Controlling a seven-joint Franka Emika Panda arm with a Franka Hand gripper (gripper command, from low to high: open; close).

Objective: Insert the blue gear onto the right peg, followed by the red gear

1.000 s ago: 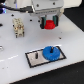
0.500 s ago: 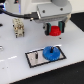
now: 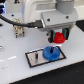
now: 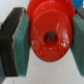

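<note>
Hand (image 3: 59, 38) clamps red gear (image 4: 49, 39), glossy toothed disc | blue gear (image 3: 50, 52) flat on grey plate (image 3: 35, 59)

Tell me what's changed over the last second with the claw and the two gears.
The claw, shut on the small red toothed gear, has carried it toward the exterior view's right and slightly lower, so it now hangs just above the wide blue toothed gear. The blue gear stayed put on the grey black-bordered plate, and nothing was released.
</note>
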